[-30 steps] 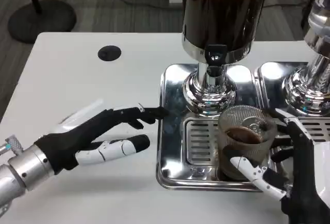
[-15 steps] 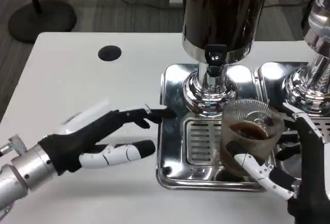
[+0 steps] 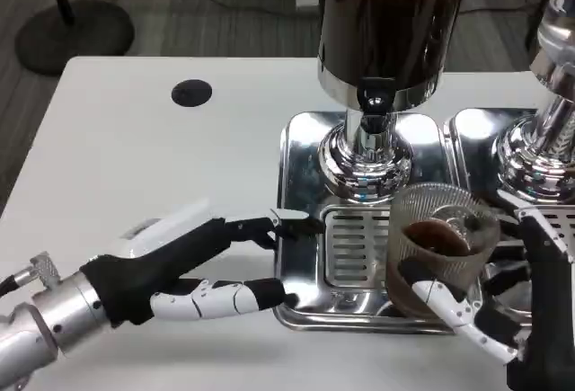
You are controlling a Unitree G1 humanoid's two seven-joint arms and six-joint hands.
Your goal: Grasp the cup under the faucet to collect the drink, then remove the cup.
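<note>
A ribbed clear cup (image 3: 437,247) holding dark drink stands over the drip tray's grate (image 3: 355,247), in front of and slightly right of the faucet (image 3: 374,108). My right hand (image 3: 521,306) grips the cup from the right, thumb across its lower front, fingers behind. My left hand (image 3: 193,265) lies low over the table at the left, fingers spread and empty, its fingertips (image 3: 301,226) above the tray's left side. The dispenser's tank (image 3: 391,13) of dark liquid rises above the faucet.
The steel drip tray (image 3: 296,153) carries the chrome dispenser base (image 3: 364,162). A second dispenser base (image 3: 539,153) on its own tray stands at the right edge. A black round cap (image 3: 190,93) sits in the white table (image 3: 135,166) at the far left.
My left hand has slid right and nearer, its fingertips now above the tray's left side. The cup in my right hand has shifted slightly right and toward me, away from the faucet.
</note>
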